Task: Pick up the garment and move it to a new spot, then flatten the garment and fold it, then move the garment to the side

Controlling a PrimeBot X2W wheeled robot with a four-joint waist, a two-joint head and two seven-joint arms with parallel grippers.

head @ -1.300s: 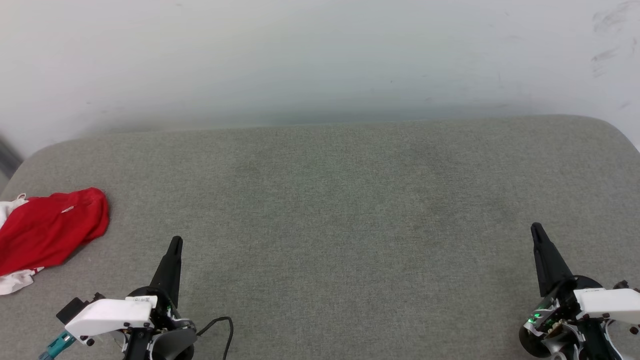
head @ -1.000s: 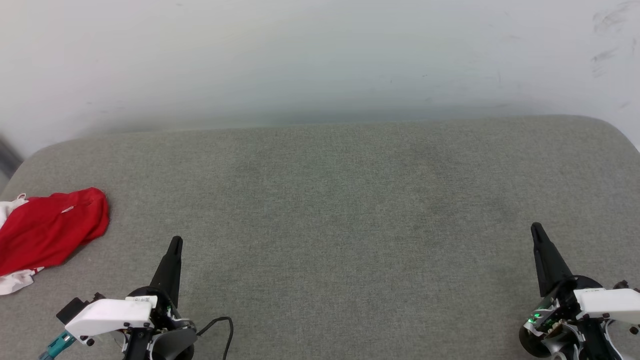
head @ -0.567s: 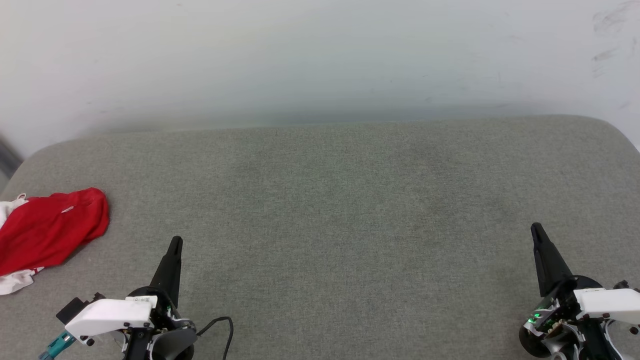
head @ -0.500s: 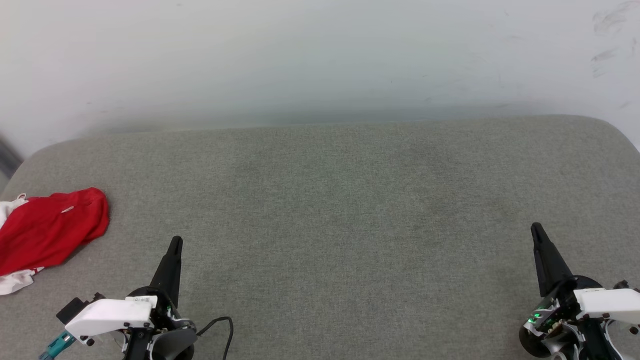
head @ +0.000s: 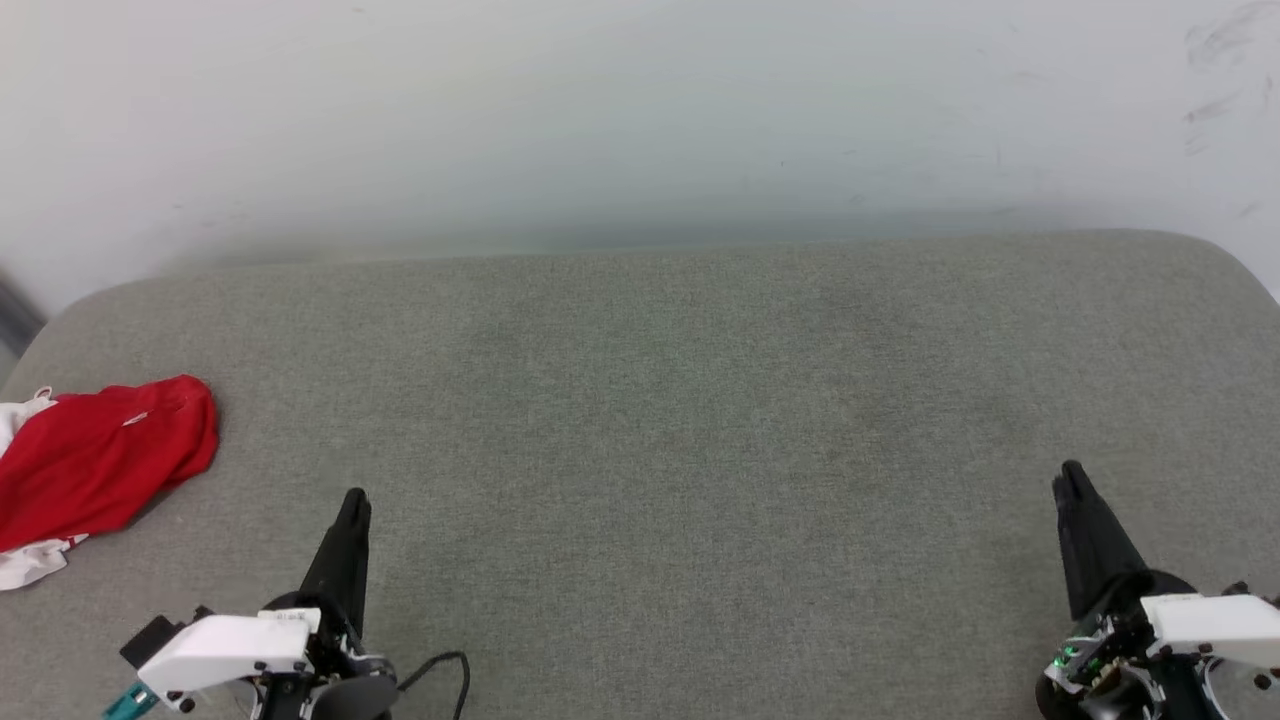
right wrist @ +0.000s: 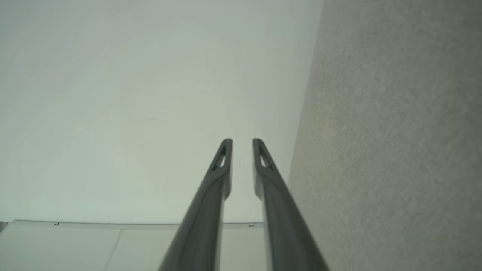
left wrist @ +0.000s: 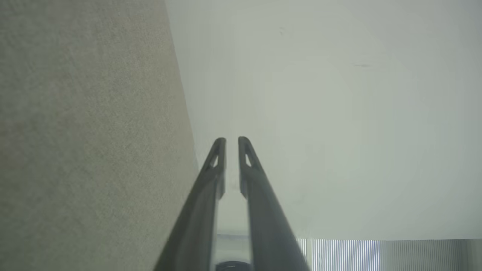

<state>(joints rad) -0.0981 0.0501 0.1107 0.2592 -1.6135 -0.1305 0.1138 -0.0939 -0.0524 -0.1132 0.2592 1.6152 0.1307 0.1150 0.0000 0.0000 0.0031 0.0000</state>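
The garment [head: 100,465], red with white sleeve edges, lies crumpled at the far left of the grey upholstered surface [head: 640,400]. My left gripper [head: 355,497] hovers low at the lower left, to the right of the garment and apart from it. In the left wrist view the left gripper [left wrist: 232,140] has its fingers a narrow gap apart, with nothing between them. My right gripper [head: 1072,470] is at the lower right, far from the garment. The right wrist view shows the right gripper [right wrist: 241,141] slightly open and empty too.
A pale wall [head: 640,120] rises right behind the cushion's far edge. The cushion's corners curve away at the left [head: 60,310] and the right [head: 1240,260]. A black cable [head: 450,665] loops by my left wrist.
Both grippers have drawn back a little toward the bottom of the head view, and their fingers have parted slightly. The garment has not moved.
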